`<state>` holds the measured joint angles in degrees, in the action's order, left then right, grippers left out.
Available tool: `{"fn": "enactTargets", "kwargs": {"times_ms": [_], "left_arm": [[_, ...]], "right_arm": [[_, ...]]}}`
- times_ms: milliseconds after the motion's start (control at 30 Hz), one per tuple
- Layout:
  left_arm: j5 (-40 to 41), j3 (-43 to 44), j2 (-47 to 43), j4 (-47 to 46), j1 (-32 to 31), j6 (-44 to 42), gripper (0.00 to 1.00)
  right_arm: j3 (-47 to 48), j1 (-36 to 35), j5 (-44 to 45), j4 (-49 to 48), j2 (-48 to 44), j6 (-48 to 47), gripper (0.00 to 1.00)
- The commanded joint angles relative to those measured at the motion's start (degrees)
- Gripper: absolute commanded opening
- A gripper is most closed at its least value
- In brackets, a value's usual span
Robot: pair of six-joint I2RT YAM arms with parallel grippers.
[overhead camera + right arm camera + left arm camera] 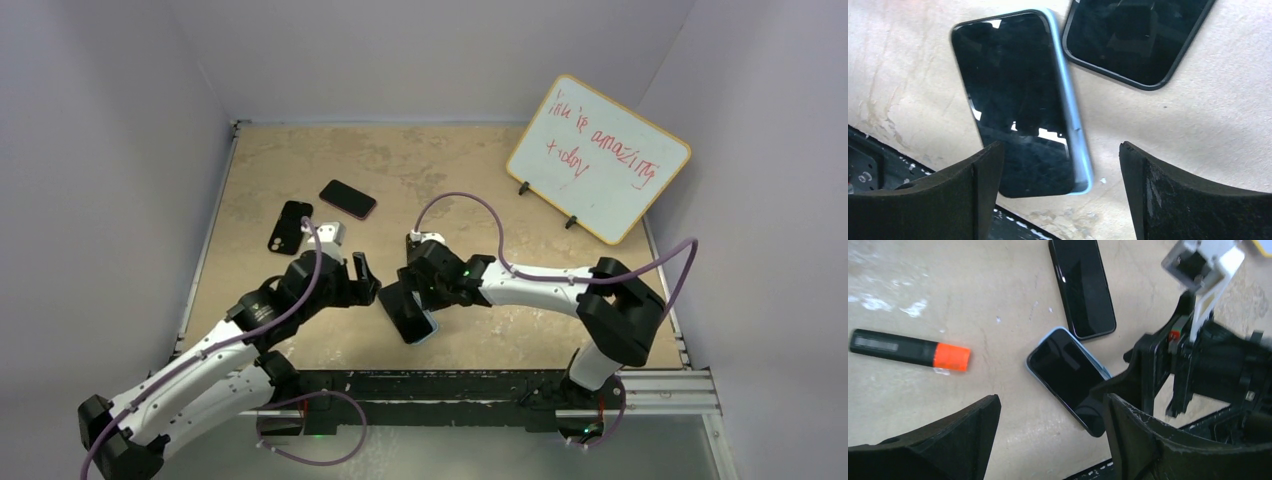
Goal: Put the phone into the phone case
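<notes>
A black phone [1008, 90] lies face up on the table on a light blue phone case [1075, 130], whose rim shows along one long side and one corner. It also shows in the left wrist view [1065, 372] and in the top view [415, 322] near the table's front edge. My right gripper [1060, 147] is open and empty over the phone's near end, which shows in the gap by one finger. My left gripper [1050, 400] is open and empty just left of the phone. In the top view the two grippers [362, 275] [405, 295] face each other.
A second black phone [1082, 287] lies beside the blue case, also in the right wrist view [1138, 40]. An orange-capped black marker [908, 350] lies to its left. A dark phone [348, 198], a black case [290, 226] and a whiteboard [598, 158] sit farther back. The black front rail [450, 385] is close.
</notes>
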<state>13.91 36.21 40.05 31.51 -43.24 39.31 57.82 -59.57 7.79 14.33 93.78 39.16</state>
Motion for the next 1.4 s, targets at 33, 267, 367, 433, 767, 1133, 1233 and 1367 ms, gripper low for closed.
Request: {"fn": "enactTargets", "kwargs": {"times_ms": [33, 267, 367, 433, 767, 1133, 1233, 1367], "left_arm": [[-11.91, -4.19, 5.13, -10.25, -0.06, 3.20, 0.70], [-19.90, -8.61, 13.03, -17.95, -0.06, 7.80, 0.61], [-21.47, -10.36, 15.05, -19.34, -0.03, 9.43, 0.58], [-23.25, -11.85, 16.23, -21.02, 0.00, 10.39, 0.55], [-26.31, -14.74, 19.32, -22.34, -0.02, 12.51, 0.44], [-26.80, -13.97, 21.20, -22.82, -0.02, 11.28, 0.26], [-27.49, -13.26, 21.72, -23.16, -0.01, 11.25, 0.23], [-28.41, -13.64, 21.78, -24.77, -0.05, 12.48, 0.18]], "right_arm": [[-4.38, 2.93, -6.47, -5.69, -2.79, -1.98, 0.86], [-9.73, 3.97, -10.58, -9.82, -3.42, -2.33, 0.73], [-11.13, 3.94, -12.43, -10.81, -3.68, -2.54, 0.65], [-12.04, 3.94, -13.44, -12.48, -3.86, -2.44, 0.63], [-18.26, 3.15, -19.38, -25.37, -4.15, 6.42, 0.46], [-21.06, 2.89, -22.18, -33.22, -3.51, 11.03, 0.36], [-21.89, 2.82, -22.45, -34.83, -4.13, 12.26, 0.36], [-22.66, 2.79, -22.29, -35.67, -5.10, 12.57, 0.35]]}}
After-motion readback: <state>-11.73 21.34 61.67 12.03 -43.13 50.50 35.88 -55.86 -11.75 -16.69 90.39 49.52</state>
